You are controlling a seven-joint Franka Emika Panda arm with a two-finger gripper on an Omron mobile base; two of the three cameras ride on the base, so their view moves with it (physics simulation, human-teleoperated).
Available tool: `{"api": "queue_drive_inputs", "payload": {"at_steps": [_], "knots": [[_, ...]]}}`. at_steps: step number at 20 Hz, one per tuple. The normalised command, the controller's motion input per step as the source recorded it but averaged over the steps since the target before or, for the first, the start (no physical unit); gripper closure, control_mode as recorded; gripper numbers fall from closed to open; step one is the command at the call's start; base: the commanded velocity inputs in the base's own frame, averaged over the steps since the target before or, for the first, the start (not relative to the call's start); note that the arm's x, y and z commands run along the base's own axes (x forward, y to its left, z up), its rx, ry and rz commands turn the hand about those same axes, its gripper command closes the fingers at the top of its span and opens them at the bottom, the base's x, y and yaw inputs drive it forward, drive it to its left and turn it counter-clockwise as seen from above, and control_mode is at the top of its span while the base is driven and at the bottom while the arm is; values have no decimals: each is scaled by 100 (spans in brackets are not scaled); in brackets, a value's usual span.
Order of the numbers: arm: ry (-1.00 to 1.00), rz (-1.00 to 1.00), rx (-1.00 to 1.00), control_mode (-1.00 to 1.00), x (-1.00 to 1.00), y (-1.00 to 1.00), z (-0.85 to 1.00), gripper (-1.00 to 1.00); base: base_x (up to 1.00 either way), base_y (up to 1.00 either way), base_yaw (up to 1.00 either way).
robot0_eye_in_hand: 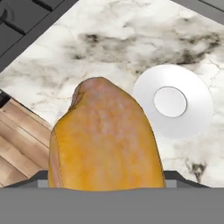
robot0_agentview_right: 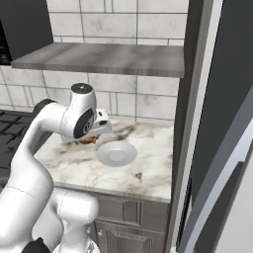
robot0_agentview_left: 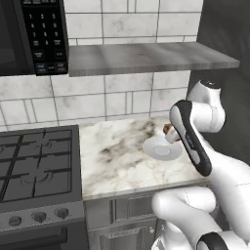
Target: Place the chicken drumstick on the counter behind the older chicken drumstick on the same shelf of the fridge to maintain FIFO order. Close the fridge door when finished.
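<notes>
Left base view: the hand [robot0_agentview_left: 169,132] hovers near the counter's [robot0_agentview_left: 122,166] back right corner, beside the plate [robot0_agentview_left: 162,148].
Right base view: chicken drumstick [robot0_agentview_right: 89,140] sits under it.
Hand view: the drumstick looms close between the fingers, apparently grasped; carry it back away from the counter towards the fridge [robot0_agentview_right: 217,123].

Veined marble counter [robot0_agentview_left: 122,161], seemingly polished

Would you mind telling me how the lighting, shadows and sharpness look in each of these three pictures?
Left base view: even, soft light, no glare on the counter; the plate casts barely any shadow. Right base view: the fridge side is dark, the tiles bright. Hand view: the chicken drumstick looms large and slightly soft-textured at close range, while the plate beyond it looks crisp.
</notes>
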Motion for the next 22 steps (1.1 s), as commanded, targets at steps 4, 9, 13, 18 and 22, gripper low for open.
{"api": "queue_drive_inputs", "payload": {"at_steps": [4, 9, 13, 18, 22], "knots": [[0, 0, 0, -100, -86, 44, 43, 100, 0, 0, 0], [0, 0, 0, -100, -86, 40, 5, 100, 0, 0, 0], [0, 0, -1, -100, -55, 34, -12, 100, 0, 0, 0], [8, 3, -2, -100, -1, 33, -24, 100, 0, 0, 0], [5, 1, 0, -100, 0, 14, -16, 100, 0, 0, 0]]}}
